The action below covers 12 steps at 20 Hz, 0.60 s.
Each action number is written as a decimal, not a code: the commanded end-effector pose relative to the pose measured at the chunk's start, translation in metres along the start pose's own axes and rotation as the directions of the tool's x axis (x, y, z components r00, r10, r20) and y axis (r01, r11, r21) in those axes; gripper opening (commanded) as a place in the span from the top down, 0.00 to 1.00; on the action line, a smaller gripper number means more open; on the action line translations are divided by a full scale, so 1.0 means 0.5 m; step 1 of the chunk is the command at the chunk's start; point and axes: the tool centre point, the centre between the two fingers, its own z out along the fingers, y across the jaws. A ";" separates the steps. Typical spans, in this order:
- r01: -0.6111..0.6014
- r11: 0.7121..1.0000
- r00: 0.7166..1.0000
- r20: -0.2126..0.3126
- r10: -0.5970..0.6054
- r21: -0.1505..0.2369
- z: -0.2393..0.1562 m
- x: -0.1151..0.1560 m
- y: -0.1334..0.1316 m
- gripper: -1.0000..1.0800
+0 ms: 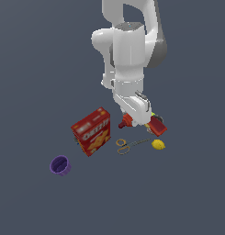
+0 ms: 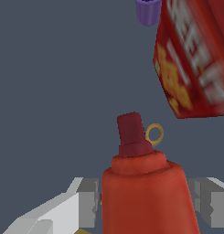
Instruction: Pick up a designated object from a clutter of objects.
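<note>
— Drill (image 2: pixel 147 192) first: where does it lie from the fingers (image 2: pixel 88 201)?

— Right between them. In the wrist view the red-orange body fills the gap, one grey pad on each flank, and the darker nose runs straight ahead, away from the camera. So the long axis crosses the closing line squarely.

— Are the pads touching it?

— The fingers stand wide, about the body's width plus a little. One pad looks just beside the casing, the other has a sliver of floor showing; I'd say not yet clamped, though the render is coarse there.

— And in the exterior view?

— The gripper (image 1: pixel 137 118) covers most of the drill (image 1: pixel 156 125). Only the nose pokes out towards nine o'clock and the blocky base towards four o'clock. The handle is hidden.

— Neighbours?

— Cracker box (image 1: pixel 91 131) sits at nine o'clock from the drill, near but apart. Scissors (image 1: pixel 128 145) lie at six o'clock, one yellow loop showing just past the nose in the wrist view. Lemon (image 1: pixel 158 145) is just beside the base. Purple cup (image 1: pixel 60 165) is well apart at eight o'clock.

— Anything missing?

— The ball and the can: I can't make them out, apart from a green speck behind the wrist.
</note>
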 end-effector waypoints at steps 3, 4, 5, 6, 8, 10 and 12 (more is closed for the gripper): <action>0.000 1.000 1.000 -0.004 0.000 0.003 -0.085 0.004 0.007 1.00; 0.000 1.000 1.000 -0.004 0.000 0.003 -0.101 0.005 0.009 1.00; 0.000 1.000 1.000 -0.004 0.000 0.002 -0.115 0.006 0.010 1.00; 0.000 1.000 1.000 -0.004 0.000 0.002 -0.130 0.007 0.011 1.00; 0.001 1.000 1.000 -0.004 -0.001 0.002 -0.156 0.008 0.014 1.00; 0.001 1.000 1.000 -0.004 -0.001 0.002 -0.179 0.008 0.015 1.00; 0.001 1.000 1.000 -0.004 -0.001 0.002 -0.197 0.009 0.017 1.00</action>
